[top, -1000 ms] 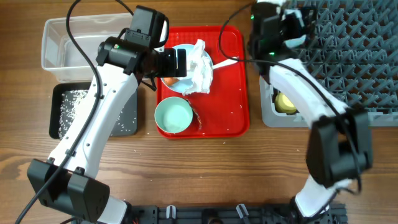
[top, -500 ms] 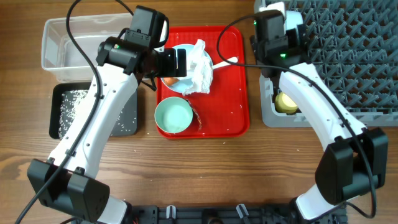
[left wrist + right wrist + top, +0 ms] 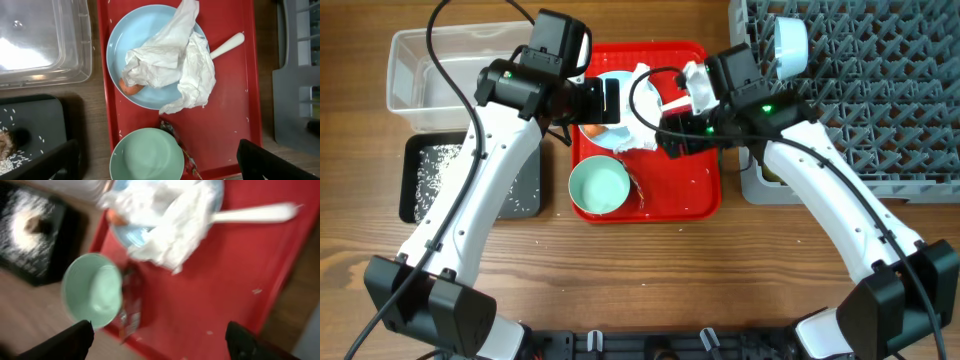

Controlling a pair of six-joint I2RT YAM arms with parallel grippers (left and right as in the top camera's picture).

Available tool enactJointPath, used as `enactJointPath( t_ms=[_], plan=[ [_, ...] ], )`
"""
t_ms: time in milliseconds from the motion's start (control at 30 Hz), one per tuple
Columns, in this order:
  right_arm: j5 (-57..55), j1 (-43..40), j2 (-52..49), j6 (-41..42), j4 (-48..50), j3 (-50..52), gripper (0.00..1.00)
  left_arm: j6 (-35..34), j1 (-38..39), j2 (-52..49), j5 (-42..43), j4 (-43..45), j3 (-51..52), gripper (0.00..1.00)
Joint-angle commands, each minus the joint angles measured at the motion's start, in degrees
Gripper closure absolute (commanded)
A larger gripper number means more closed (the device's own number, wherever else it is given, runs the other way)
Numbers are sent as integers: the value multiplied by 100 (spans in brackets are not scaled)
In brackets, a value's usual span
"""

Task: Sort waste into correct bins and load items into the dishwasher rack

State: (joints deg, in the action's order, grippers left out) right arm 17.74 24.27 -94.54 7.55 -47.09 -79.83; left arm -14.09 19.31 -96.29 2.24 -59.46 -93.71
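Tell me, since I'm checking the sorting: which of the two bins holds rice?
The shallow black tray: white rice grains are scattered across it. The clear tub behind it shows none.

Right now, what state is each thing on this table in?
Left fingers, open, empty.
Right fingers, open, empty.
Mint-green bowl, upright, empty.
Blue plate, covered by crumpled napkins.
White spoon, partly under the napkins.
Black tray, holding rice.
Clear tub, nothing visible inside.
Pale blue bowl, standing on edge in the rack.
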Motion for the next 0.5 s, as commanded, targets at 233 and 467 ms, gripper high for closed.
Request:
enactJointPath(
  t_ms=[233,467],
  plan=[
    [68,986,13,306,426,1185,32,-745,-1064,26,177,98,-4,0],
    [-815,448,315,1198,787,1266,28,-221,-909,-92,452,-9,-4,1]
  ],
)
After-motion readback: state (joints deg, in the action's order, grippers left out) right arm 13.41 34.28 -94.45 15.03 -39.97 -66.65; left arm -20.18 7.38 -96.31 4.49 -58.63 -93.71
